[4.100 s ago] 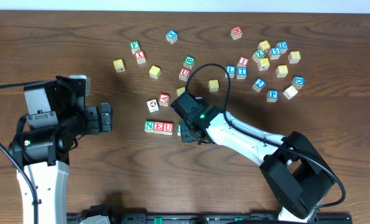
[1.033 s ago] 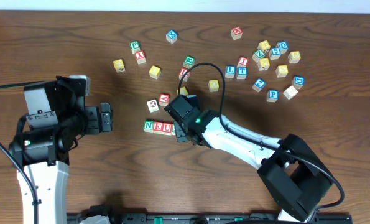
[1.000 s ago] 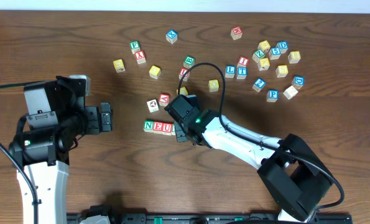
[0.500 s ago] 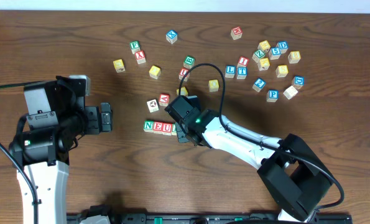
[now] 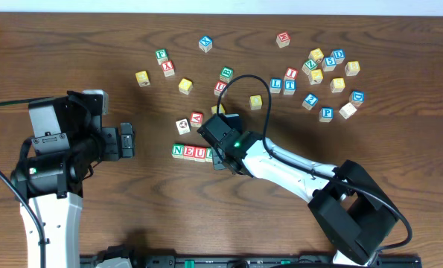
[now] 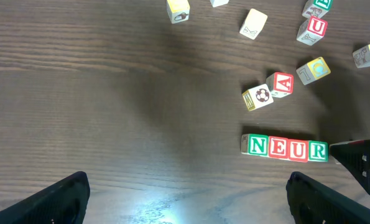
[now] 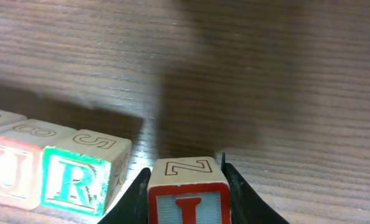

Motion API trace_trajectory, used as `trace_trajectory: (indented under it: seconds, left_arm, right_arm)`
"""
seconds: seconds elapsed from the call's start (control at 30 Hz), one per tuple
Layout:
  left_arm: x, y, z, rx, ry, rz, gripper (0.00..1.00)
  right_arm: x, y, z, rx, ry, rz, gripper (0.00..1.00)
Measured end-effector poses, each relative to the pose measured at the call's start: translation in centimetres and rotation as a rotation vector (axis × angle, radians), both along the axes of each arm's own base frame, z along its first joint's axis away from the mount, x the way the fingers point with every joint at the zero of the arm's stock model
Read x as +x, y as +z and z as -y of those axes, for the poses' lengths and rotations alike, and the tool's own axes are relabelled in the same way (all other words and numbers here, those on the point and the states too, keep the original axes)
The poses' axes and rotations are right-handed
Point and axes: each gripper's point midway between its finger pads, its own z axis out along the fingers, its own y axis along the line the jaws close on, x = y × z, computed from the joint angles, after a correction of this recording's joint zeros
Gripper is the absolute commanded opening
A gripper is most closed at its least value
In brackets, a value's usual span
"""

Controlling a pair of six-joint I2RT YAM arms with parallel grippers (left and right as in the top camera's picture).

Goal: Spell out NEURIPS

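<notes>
The NEUR row (image 6: 284,148) stood done. The right end effector (image 7: 186,186) pinched the I cube (image 7: 189,202) just right of R. The P cube (image 5: 326,113) and the final letter lay unplaced. The left end effector (image 5: 126,141) was spread.

Two cubes partly unseen
From overhead the right gripper (image 5: 215,155) mostly covered the R cube (image 6: 317,151); the right wrist view's bottom edge cut off the I cube (image 7: 188,193)
</notes>
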Motion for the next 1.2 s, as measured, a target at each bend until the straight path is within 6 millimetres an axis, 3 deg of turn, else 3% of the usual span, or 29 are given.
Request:
trace_trajectory:
  seconds: [0.77, 1.2]
  left_arm:
    - [0.0, 0.0, 0.0, 0.0, 0.0, 0.0, 0.99]
    - [0.0, 0.0, 0.0, 0.0, 0.0, 0.0, 0.99]
  right_arm:
    - [0.1, -0.3, 0.4, 0.007, -0.095, 0.003, 0.03]
    - [-0.3, -1.3, -0.6, -0.003, -0.069, 0.013, 0.02]
